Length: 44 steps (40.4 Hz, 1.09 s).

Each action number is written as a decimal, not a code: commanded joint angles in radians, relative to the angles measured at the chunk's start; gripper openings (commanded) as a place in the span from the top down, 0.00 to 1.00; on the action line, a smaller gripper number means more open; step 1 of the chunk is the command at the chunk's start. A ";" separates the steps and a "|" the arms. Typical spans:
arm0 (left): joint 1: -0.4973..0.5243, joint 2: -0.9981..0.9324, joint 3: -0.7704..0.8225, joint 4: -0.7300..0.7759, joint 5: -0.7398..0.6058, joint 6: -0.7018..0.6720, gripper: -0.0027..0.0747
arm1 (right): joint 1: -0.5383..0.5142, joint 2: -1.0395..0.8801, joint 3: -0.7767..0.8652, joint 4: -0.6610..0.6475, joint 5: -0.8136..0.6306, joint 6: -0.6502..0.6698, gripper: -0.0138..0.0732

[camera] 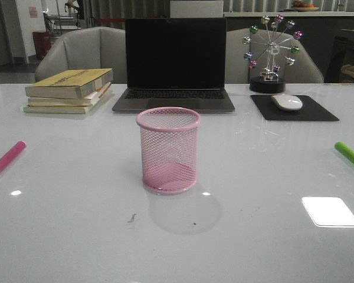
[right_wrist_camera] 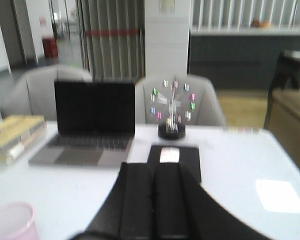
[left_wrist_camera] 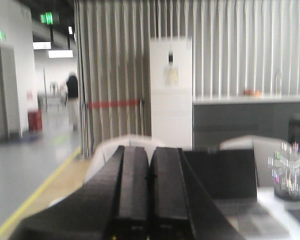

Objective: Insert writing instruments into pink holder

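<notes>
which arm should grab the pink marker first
Left. The pink marker lies at the table's left edge, on the left arm's side, left of the pink cup. The green marker lies far right. Both grippers are shut and empty.

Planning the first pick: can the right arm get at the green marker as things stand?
Probably yes: the green marker lies alone at the table's right edge with nothing around it, and the right end effector is shut and empty.
</notes>
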 commanded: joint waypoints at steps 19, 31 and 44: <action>-0.004 0.258 0.144 -0.035 0.215 -0.006 0.85 | -0.005 0.390 0.080 0.001 0.191 -0.004 0.76; -0.004 0.308 0.151 -0.035 0.196 0.030 0.23 | -0.005 0.543 0.088 0.000 0.189 -0.004 0.26; -0.244 0.308 0.151 -0.090 0.148 0.095 0.21 | -0.114 0.799 -0.041 -0.003 0.136 -0.001 0.24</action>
